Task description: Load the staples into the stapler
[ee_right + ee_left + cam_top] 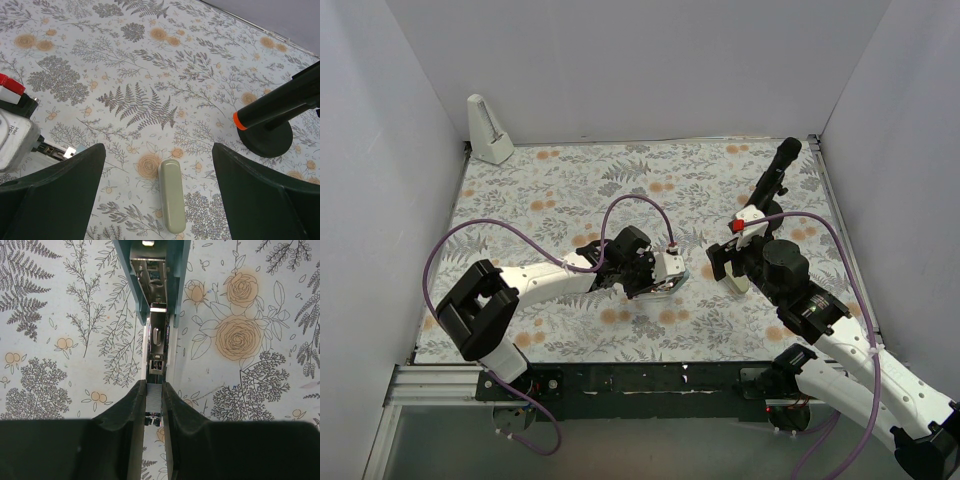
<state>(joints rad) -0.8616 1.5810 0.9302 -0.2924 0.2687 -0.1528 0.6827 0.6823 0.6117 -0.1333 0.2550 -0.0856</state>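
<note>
In the left wrist view the light-blue stapler point(179, 275) lies open on the floral mat, with its silver inner rail point(158, 340) running toward me. My left gripper point(154, 385) is shut on the small grey staple block point(154, 397), held in line with the near end of the rail. In the top view the left gripper point(663, 276) covers the stapler. My right gripper point(157, 147) is open and empty, hovering over the beige-white staple box point(171, 200); it also shows in the top view point(728, 262).
A black pen-like tool with an orange ring stands tilted in a round black base point(267, 112) at the back right, also in the top view point(775, 178). A white wedge-shaped object point(488, 130) stands in the back left corner. White walls enclose the mat.
</note>
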